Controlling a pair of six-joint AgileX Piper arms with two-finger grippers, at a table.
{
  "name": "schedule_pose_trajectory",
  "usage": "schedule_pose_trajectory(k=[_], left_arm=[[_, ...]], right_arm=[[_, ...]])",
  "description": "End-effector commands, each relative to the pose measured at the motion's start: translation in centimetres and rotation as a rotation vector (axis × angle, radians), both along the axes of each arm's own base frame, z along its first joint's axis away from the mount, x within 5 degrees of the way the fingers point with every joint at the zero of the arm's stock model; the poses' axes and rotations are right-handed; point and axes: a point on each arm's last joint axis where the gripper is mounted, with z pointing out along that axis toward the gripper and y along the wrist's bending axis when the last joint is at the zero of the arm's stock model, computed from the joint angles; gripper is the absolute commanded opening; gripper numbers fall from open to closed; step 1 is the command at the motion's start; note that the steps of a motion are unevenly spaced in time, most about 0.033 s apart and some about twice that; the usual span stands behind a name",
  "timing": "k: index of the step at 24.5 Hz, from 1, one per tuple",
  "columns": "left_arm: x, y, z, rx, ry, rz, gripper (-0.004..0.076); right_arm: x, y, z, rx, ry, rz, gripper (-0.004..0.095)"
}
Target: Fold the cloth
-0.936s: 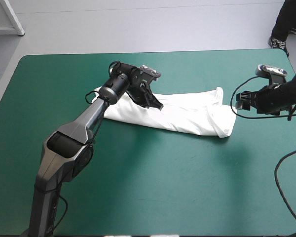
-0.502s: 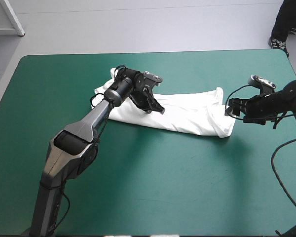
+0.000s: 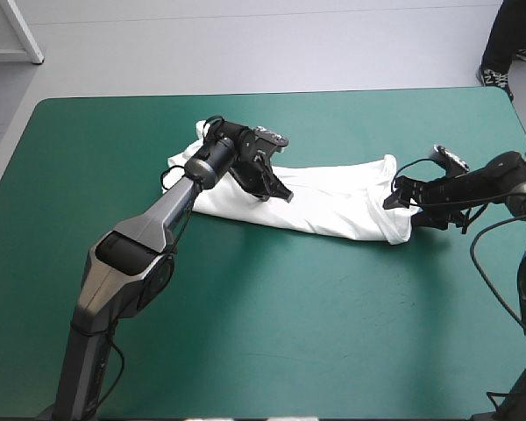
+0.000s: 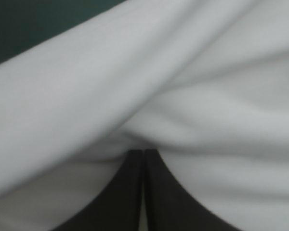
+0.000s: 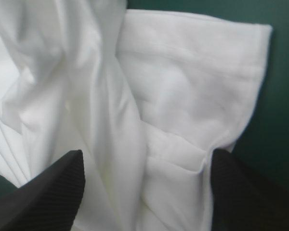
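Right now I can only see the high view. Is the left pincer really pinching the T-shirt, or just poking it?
Observer: In the left wrist view the left pincer is all but shut, and folds of the T-shirt bunch at its tip, so it looks pinched.
Operator: And the right pincer, is it open?
Observer: Yes. The right wrist view shows the right pincer open, its fingers wide apart with white cloth between them.
Operator: What part of the shirt is that?
Observer: A stitched hem lies ahead of it, with teal-green cover beyond. Sleeve or bottom hem, I cannot tell.
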Motion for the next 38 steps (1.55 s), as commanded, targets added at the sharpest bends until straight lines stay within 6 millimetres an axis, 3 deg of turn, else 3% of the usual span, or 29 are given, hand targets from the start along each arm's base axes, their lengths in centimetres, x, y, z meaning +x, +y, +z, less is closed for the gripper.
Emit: schedule_pose_trajectory(k=[1,3,5,6,9,10,11,13,20,32,38], left_arm=[[-0.1,-0.5,2.6,-0.066,-0.086,0.000,0.0019],[-0.1,-0.5,2.6,-0.069,-0.091,0.001,0.0019],[0.0,-0.5,2.7,-0.071,-0.095,0.002,0.0019],[0.0,-0.6,2.7,-0.074,-0.099,0.002,0.0019],[0.1,-0.6,2.7,-0.077,-0.105,0.003,0.0019],[0.1,-0.6,2.7,-0.079,-0.110,0.004,0.0019],[0.1,-0.6,2.7,-0.080,-0.112,0.004,0.0019],[0.1,-0.6,2.7,-0.078,-0.108,0.004,0.0019],[0.2,-0.7,1.2,-0.054,-0.065,0.001,0.0019],[0.4,-0.7,0.6,-0.046,-0.063,-0.003,0.0019],[0.5,-0.1,2.9,-0.066,-0.120,-0.007,0.0019]], right_arm=[[0.4,2.6,1.1,0.029,-0.059,0.058,0.0702],[0.5,4.4,1.0,0.012,-0.087,0.088,0.0693],[0.7,5.7,1.0,-0.001,-0.111,0.104,0.0586],[0.8,6.2,1.0,-0.010,-0.126,0.100,0.0440],[0.9,6.4,1.1,-0.010,-0.137,0.090,0.0176],[1.0,6.4,1.2,-0.008,-0.144,0.089,0.0040],[1.1,6.4,1.4,-0.007,-0.149,0.091,-0.0009],[1.3,6.5,2.0,0.002,-0.158,0.109,-0.0012],[2.5,7.5,7.0,0.122,-0.230,0.155,-0.0013],[3.0,12.3,16.5,0.139,-0.481,0.276,-0.0013],[2.9,13.0,17.4,0.131,-0.507,0.282,-0.0013]])
